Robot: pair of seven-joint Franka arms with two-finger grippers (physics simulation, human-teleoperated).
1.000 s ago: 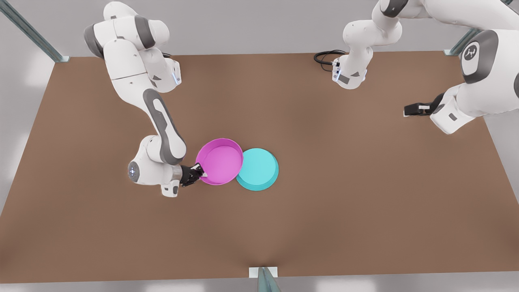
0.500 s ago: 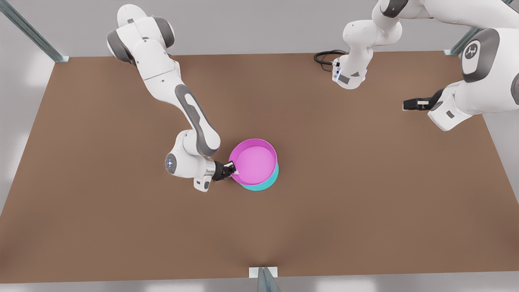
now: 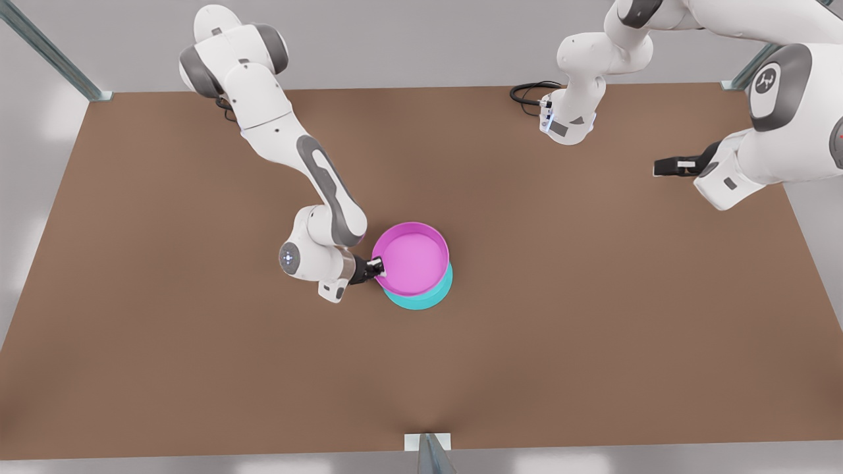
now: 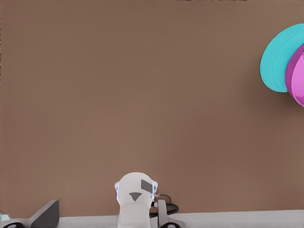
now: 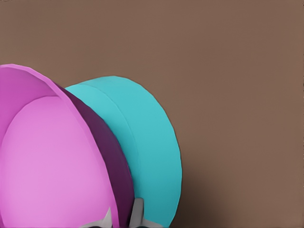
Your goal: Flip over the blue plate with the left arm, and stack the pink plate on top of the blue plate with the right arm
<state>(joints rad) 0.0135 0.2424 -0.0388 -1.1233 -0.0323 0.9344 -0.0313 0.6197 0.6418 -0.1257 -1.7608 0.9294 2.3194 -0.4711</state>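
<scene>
Pink plate [image 3: 411, 257] is sitting above the blue plate [image 3: 421, 299], open side up, covering most of it; a cyan crescent is showing past its near and front-view-right edge. Both are lying approx. mid-table [image 3: 593, 329], slightly toward the front view's left. I cannot tell from the front view whether pink is touching blue or hanging just over it.

My right gripper [image 3: 377, 267] is clamping the pink plate's rim on the side toward the front view's left, one finger inside the rim, one outside. R wrist view is confirming: my fingertips [image 5: 137, 211] are pinching the pink wall [image 5: 57, 161], w/ the blue plate [image 5: 142, 152] behind it, flat base facing up, i.e. lying rim-down. Lighter pink inside is facing up.

My left gripper [image 3: 666, 167] is waiting well apart, over the far part of the table at the front view's right, pointing toward the front view's left. Finger state: cannot tell, the dark fingers are reading as one shape. L wrist view is taking in bare table, w/ the blue plate [image 4: 278, 59] and pink plate [image 4: 297, 76] far off at its edge.

A black cable [image 3: 530, 92] is coiling at the far table edge by the arm base [image 3: 570, 112].
</scene>
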